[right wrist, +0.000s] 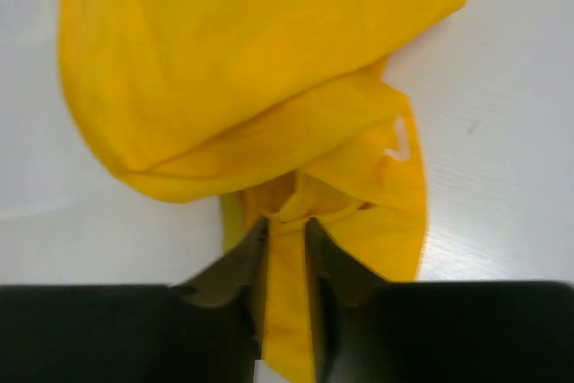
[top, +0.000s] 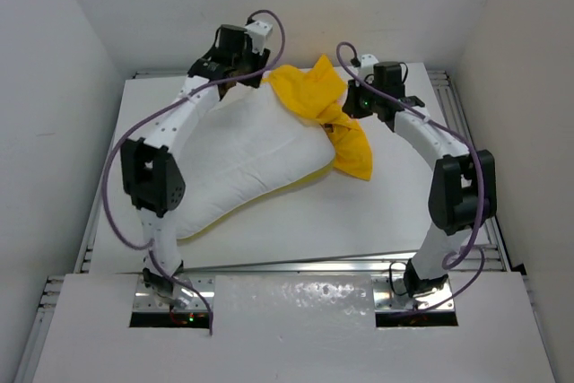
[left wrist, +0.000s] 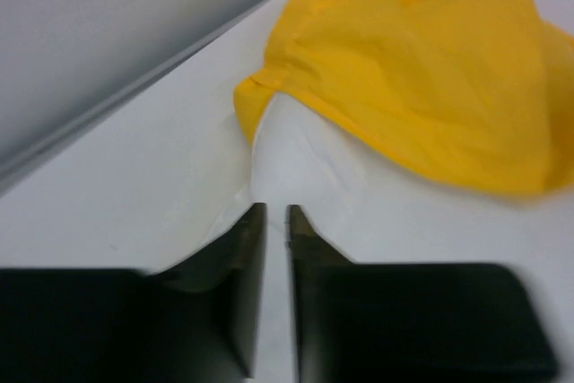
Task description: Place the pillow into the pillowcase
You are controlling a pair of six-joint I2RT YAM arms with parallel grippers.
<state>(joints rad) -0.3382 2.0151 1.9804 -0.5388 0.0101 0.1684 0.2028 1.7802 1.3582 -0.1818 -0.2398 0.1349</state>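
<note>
At the table's far side, the pillowcase caps one corner of the pillow. Right gripper pinches a yellow fold; left gripper is still closing over the pillow's edge. Risk: pulling the bunched fold may strip the case off.

The pillow's corner at the table's far edge hides under the pillowcase — blurred and cropped in the left wrist view

free: near table strip, right side | blocked: pillow left-centre, pillowcase far-centre | wall behind
</note>
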